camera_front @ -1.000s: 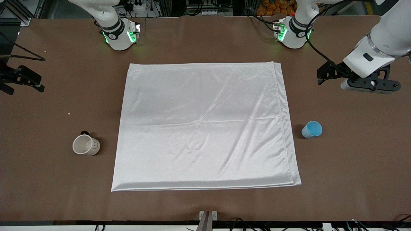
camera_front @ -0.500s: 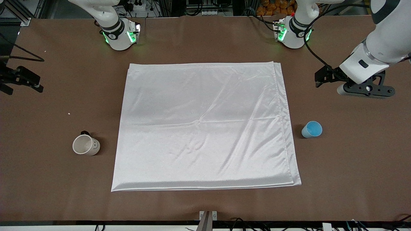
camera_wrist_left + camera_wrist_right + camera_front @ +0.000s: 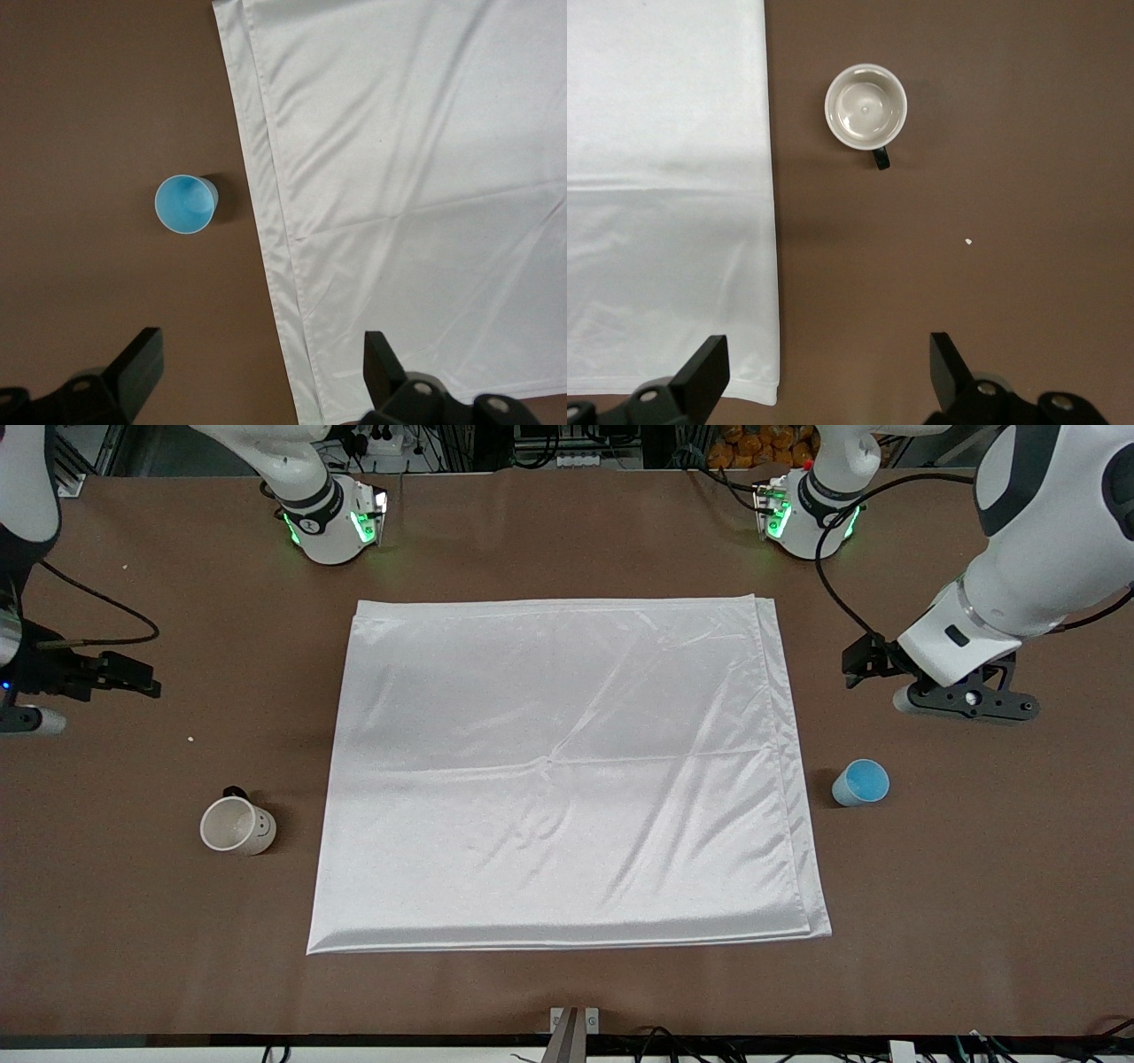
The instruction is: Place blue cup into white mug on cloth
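The light-blue cup (image 3: 860, 783), handleless and tapered with a brighter blue inside, stands upright on the bare brown table (image 3: 567, 992) just off the doubled edge of the creased white cloth (image 3: 567, 771) toward the left arm's end. The off-white mug (image 3: 236, 825) with its small black handle stands upright off the cloth's edge at the right arm's end. Open tabletop rings both, and the left gripper (image 3: 261, 372) and right gripper (image 3: 828, 367) hang over bare table with fingers spread apart, holding nothing.
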### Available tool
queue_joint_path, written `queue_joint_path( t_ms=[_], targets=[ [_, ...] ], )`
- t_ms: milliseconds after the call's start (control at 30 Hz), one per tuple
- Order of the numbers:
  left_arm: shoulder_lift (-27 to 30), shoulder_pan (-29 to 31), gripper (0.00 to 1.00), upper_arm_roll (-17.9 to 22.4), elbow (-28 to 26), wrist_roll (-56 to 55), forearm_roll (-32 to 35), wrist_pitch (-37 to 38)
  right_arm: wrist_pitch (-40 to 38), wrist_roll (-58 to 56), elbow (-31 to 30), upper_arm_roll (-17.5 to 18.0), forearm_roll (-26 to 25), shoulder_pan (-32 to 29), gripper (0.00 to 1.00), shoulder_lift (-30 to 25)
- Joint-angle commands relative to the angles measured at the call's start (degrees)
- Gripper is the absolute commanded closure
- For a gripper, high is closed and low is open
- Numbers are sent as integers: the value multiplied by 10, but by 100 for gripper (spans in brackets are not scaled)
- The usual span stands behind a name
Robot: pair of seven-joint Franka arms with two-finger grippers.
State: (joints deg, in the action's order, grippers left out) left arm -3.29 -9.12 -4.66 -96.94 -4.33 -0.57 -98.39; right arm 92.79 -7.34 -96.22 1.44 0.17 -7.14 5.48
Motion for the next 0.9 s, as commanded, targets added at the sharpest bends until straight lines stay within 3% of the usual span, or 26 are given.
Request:
queue_joint_path(
  t_ms=[0,433,867],
  targets=[
    [7,2,0,-3,-43,8,16,-52,20,0,-13,3,8,-15,0,41],
    [-20,6,0,-2,-101,12,19,-152,212,-1,-151,3,8,-15,0,71],
    [-61,29,0,-2,-148,63,18,-254,266,-37,-156,3,6,-13,0,139]
  ],
)
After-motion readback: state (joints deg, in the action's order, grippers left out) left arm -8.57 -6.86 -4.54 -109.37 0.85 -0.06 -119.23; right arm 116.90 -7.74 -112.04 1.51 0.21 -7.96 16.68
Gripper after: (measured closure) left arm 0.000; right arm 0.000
